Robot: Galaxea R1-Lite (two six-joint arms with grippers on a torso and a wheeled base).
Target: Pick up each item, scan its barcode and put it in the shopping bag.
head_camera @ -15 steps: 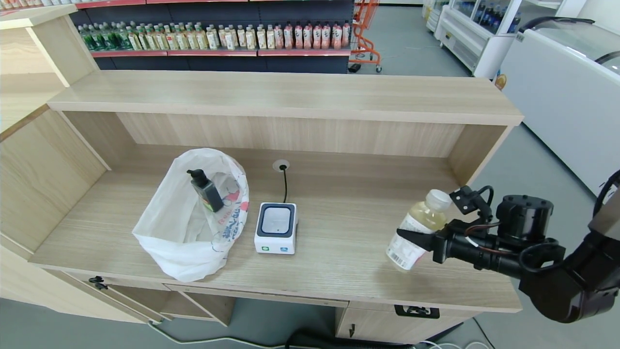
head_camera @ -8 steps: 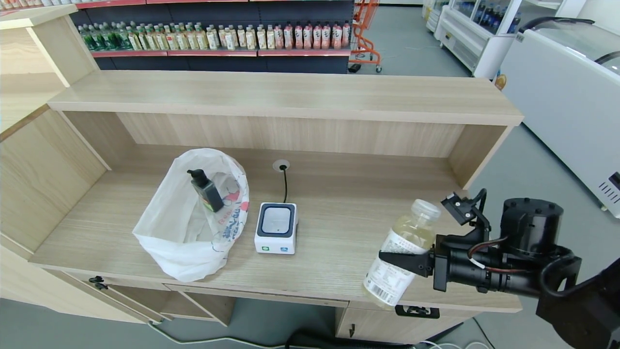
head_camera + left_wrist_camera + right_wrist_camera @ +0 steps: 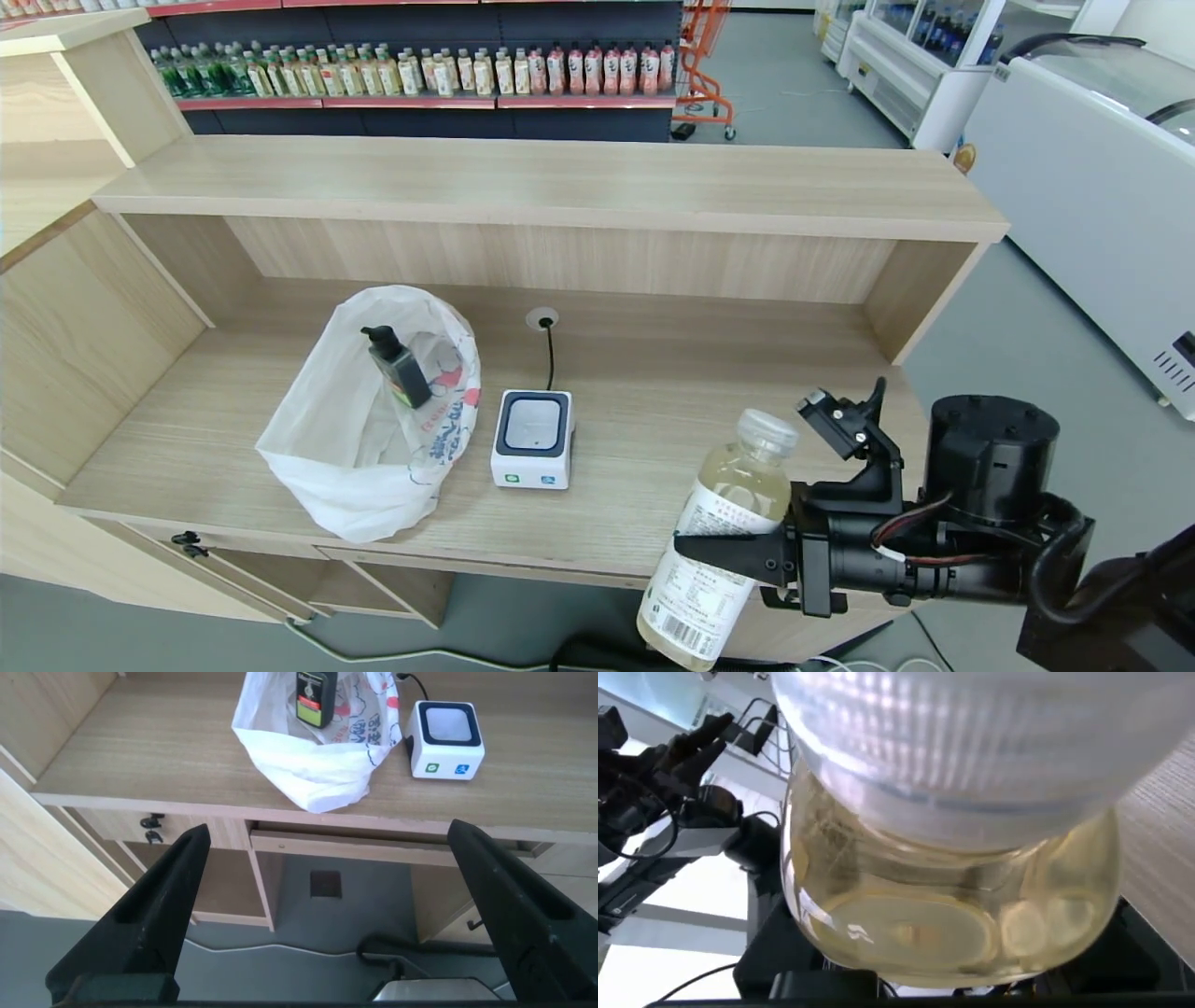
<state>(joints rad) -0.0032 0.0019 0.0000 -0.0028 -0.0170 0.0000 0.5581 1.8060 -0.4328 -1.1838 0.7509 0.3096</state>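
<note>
One table carries the open shopping bag and, just beside it, the scanner. We judge the drink bottle should travel over the scanner with its low barcode turned down to the window. The right fingers clamp its labelled middle, cap up, past the table's front edge. The left fingers hang wide apart, empty.

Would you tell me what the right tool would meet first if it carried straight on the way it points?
Probably the shopping bag; the right tool, shut on the bottle, points that way, though depth is unclear.
</note>
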